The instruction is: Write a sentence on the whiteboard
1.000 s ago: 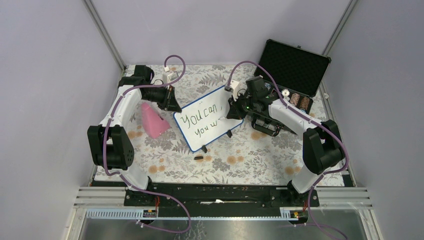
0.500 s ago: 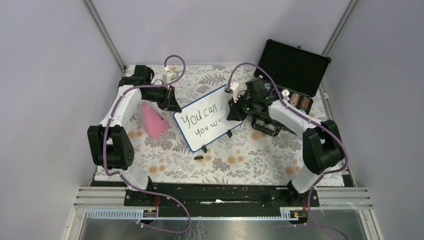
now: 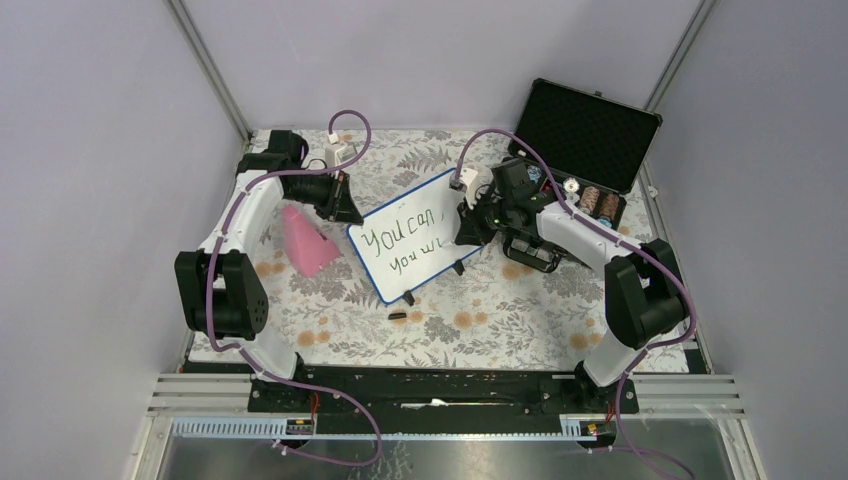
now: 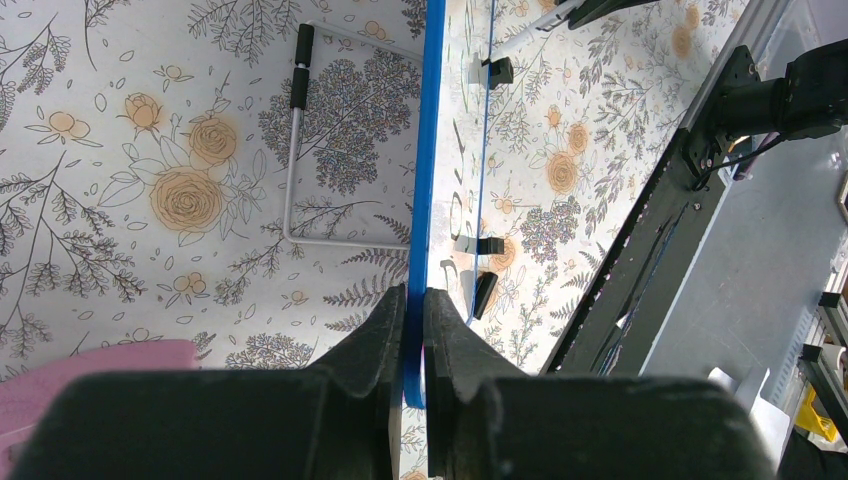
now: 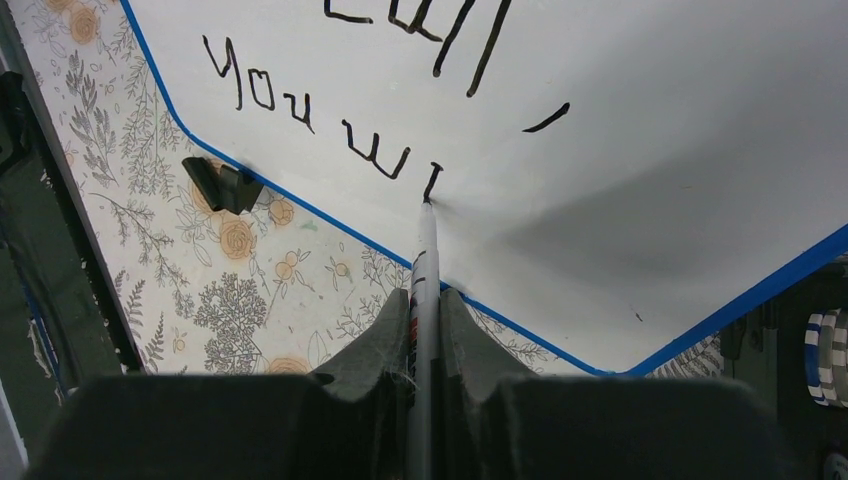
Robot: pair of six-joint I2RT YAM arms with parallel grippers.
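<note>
The whiteboard (image 3: 415,235) with a thin blue frame stands tilted at the table's middle. Its lettering (image 3: 400,238) reads "You can ," over "You wi". My left gripper (image 3: 350,212) is shut on the board's top blue edge. My right gripper (image 3: 468,226) is shut on a grey marker (image 5: 424,270). The marker's tip touches the board at the foot of the last stroke (image 5: 431,182) of the lower line. The board's face also shows in the right wrist view (image 5: 600,150).
A pink wedge-shaped object (image 3: 305,240) lies left of the board. An open black foam-lined case (image 3: 580,135) stands at the back right. A small dark cap (image 3: 397,316) lies in front of the board. A wire stand (image 4: 295,150) lies behind the board.
My right gripper has shifted slightly right and down along the lower line. A further short stroke now follows "w". The left arm and the board have not moved.
</note>
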